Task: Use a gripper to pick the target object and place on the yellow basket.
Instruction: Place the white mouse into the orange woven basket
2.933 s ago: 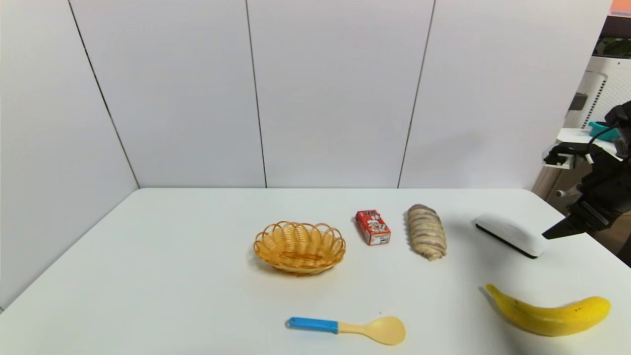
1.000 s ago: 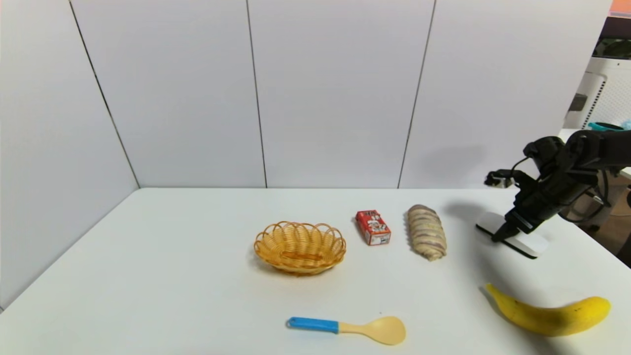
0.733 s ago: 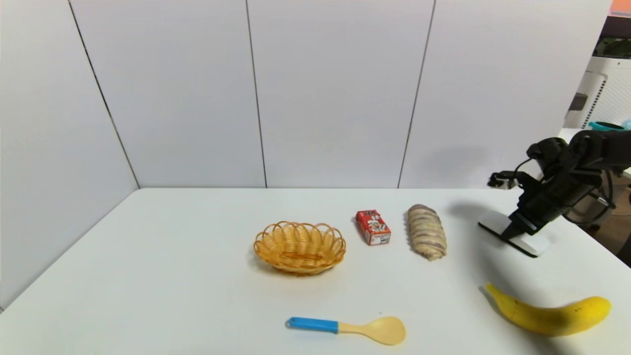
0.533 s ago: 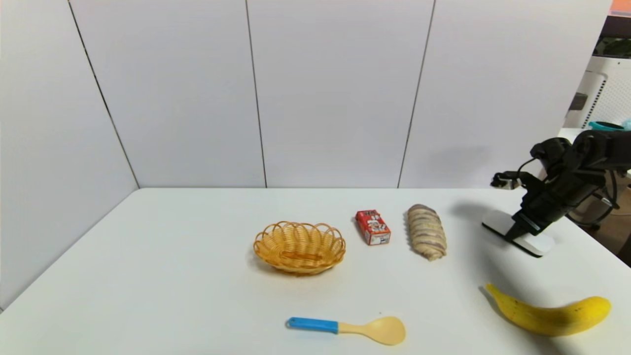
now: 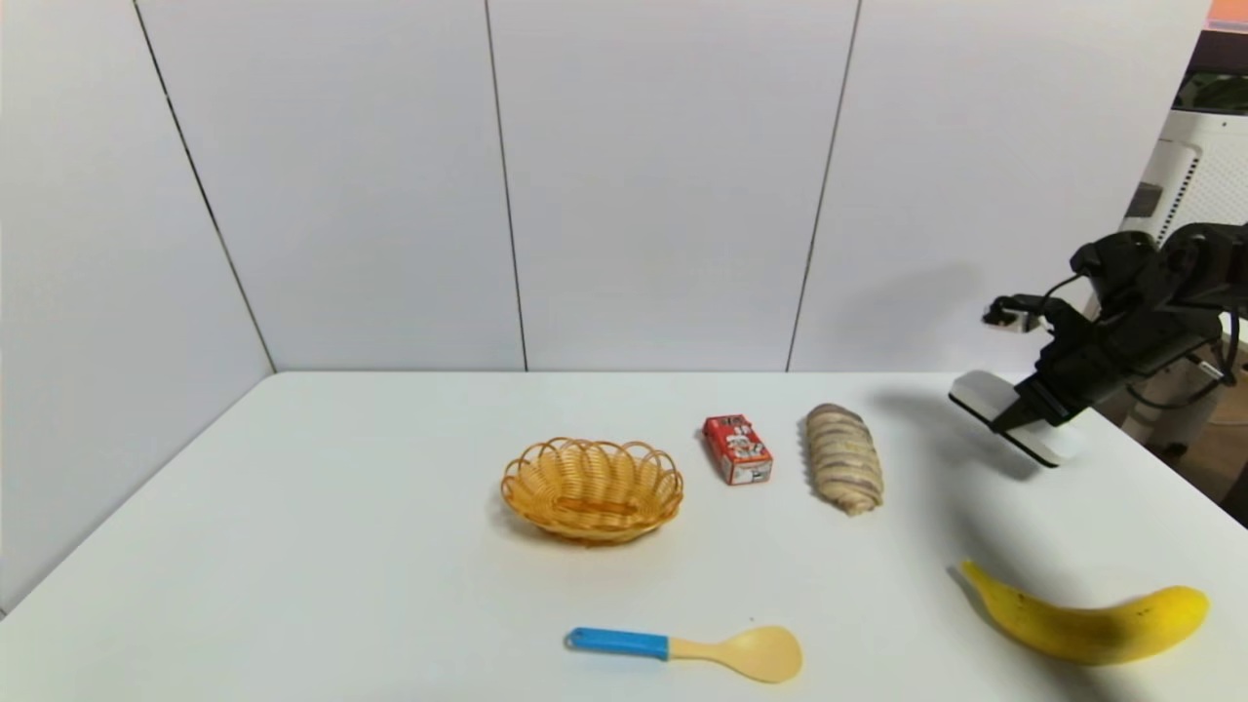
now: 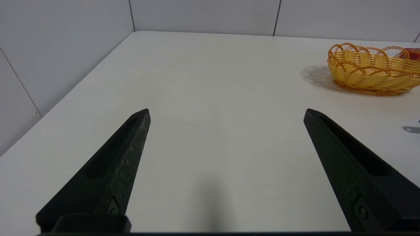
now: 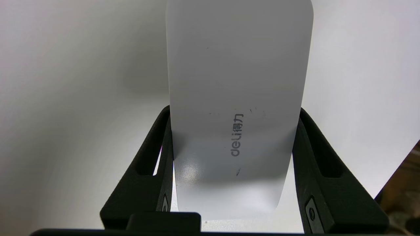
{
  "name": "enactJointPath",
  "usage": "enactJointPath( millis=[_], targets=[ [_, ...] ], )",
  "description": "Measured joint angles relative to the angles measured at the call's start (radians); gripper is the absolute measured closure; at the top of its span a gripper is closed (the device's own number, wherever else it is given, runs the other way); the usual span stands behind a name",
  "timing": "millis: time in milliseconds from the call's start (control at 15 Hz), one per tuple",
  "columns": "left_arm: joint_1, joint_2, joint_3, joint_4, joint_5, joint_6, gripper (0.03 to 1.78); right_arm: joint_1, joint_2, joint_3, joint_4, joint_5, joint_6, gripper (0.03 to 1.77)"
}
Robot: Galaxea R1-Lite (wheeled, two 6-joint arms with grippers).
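My right hand [image 5: 1014,417] was clamped on the white eraser [image 5: 980,398], held clear above the counter [image 5: 390,546]; my left hand [image 6: 226,113] stood apart.

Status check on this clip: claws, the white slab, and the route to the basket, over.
Right claw shut on flat white rounded slab, lifted off table. Left claw open, idle. Orange-yellow woven basket empty; striped bread roll and red carton between.

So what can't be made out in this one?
- White slab underside: hidden in the right wrist view, facing away, held by the right gripper.
- Carton print: too small in the head view.
- Left gripper: out of the head view.
- Yellow basket: its right end cut off in the left wrist view.
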Motion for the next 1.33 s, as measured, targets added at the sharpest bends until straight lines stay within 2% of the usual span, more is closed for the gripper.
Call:
enactJointPath(
  millis=[200,400,600,733,1067,1333],
  targets=[
    [0.0,0.0,0.0,0.0,0.0,0.0,0.12,0.064,-0.044,-0.013,-0.003,0.072,0.017,0.81],
    [0.0,0.0,0.0,0.0,0.0,0.0,0.12,0.179,-0.105,-0.014,-0.002,0.083,0.09,0.81],
    [0.0,0.0,0.0,0.0,0.0,0.001,0.12,0.354,-0.179,-0.013,-0.009,0.083,0.196,0.81],
    [0.0,0.0,0.0,0.0,0.0,0.0,0.12,0.47,-0.22,-0.012,-0.009,0.083,0.234,0.81],
    [0.0,0.0,0.0,0.0,0.0,0.0,0.12,0.715,-0.256,-0.006,-0.011,0.079,0.245,0.81],
    [0.0,0.0,0.0,0.0,0.0,0.0,0.12,0.814,-0.212,-0.002,-0.045,0.077,0.248,0.81]
  ],
)
